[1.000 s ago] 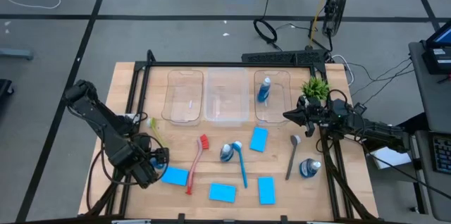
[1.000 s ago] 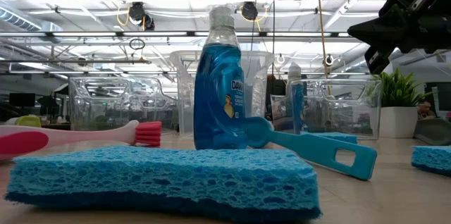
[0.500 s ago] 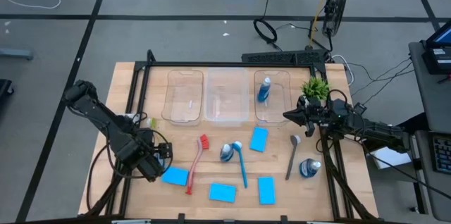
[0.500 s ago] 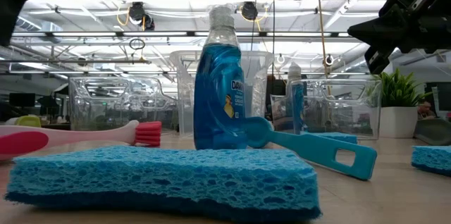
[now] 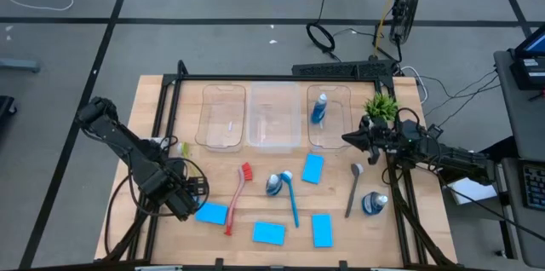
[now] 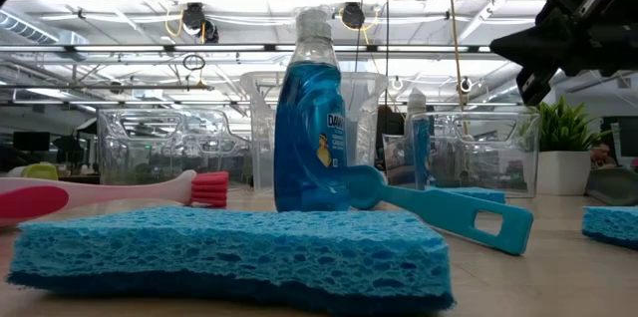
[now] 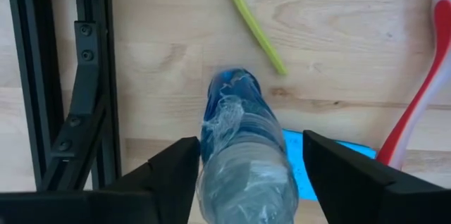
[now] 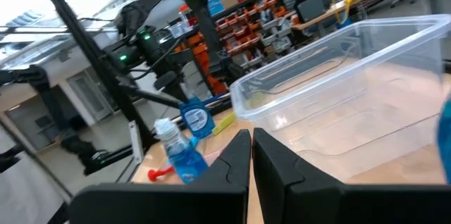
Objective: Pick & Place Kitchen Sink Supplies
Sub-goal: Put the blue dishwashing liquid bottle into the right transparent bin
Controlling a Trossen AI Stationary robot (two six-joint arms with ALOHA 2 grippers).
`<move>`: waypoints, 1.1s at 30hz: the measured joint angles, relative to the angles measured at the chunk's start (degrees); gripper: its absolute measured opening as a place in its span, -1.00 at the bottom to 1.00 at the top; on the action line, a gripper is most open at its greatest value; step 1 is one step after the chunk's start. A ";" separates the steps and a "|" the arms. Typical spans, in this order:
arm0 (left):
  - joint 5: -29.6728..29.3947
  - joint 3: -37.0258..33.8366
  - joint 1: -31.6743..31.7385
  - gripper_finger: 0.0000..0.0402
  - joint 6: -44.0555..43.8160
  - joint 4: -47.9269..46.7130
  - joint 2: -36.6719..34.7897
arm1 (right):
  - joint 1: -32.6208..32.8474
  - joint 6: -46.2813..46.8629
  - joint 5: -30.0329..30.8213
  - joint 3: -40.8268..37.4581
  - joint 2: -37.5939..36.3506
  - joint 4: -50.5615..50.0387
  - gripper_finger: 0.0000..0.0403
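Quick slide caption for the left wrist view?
Left gripper closing around a blue bottle on the wooden table, near the yellow-green brush handle.

Small blue bottle standing on the wood — red brush and sponge just beside.

frame rail seemingly crowds gripper

The only legible text is the brand name "DAWN", printed horizontally on the label of the upright blue bottle standing just behind the front sponge. No other lettering, numbers or signs can be read.
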 joint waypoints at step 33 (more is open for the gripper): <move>-3.08 -0.04 0.00 -0.22 -1.58 -1.45 -3.27 | 0.00 0.00 1.06 0.00 0.00 0.90 -0.98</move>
